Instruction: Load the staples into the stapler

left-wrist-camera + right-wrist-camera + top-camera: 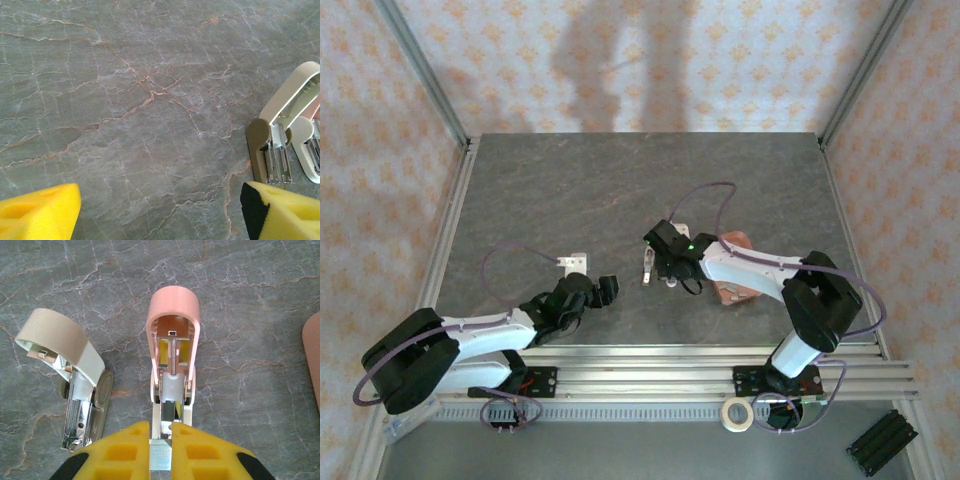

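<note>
Alignment matters most: right gripper, clenched on a silvery strip at frame bottom, should keep it square with the open stapler at frame centre and push straight in. Whether the strip is staples, I cannot tell. Left gripper hangs spread and empty, left of centre.

R hand at bottom edge, yellow fingers pinched on separate silvery strip at near end of pink stapler. Stapler lies on grey marble worktop w/ cover swung open, spring showing inside. Beige stapler just left of it, also open. Pink tray edge well to its right.
</note>
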Robot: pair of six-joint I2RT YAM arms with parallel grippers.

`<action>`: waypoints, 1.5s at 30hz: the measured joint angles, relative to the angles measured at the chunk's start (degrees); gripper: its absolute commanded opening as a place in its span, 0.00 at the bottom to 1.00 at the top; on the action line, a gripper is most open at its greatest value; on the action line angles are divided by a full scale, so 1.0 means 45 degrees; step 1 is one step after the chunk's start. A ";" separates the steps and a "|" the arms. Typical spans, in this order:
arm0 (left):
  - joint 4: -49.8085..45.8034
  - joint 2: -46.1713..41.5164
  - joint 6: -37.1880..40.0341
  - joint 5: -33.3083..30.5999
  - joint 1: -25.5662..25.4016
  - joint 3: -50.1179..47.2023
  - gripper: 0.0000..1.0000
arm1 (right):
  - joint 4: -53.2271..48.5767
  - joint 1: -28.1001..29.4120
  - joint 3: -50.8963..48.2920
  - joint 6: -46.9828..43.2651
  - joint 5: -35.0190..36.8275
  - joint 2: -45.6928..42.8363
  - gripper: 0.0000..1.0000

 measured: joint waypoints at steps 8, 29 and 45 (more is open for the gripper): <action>-0.0010 0.0175 0.0039 0.0044 0.0087 0.0321 0.85 | 0.0068 -0.0010 0.0000 0.0000 0.0204 0.0471 0.14; 0.0000 0.0685 0.0049 0.0151 0.0189 0.0811 0.85 | 0.0452 -0.0253 0.0010 -0.0015 0.0223 0.0690 0.14; 0.0005 0.0777 0.0053 0.0204 0.0189 0.0821 0.85 | 0.0495 -0.0253 0.0010 -0.0015 0.0219 0.0772 0.13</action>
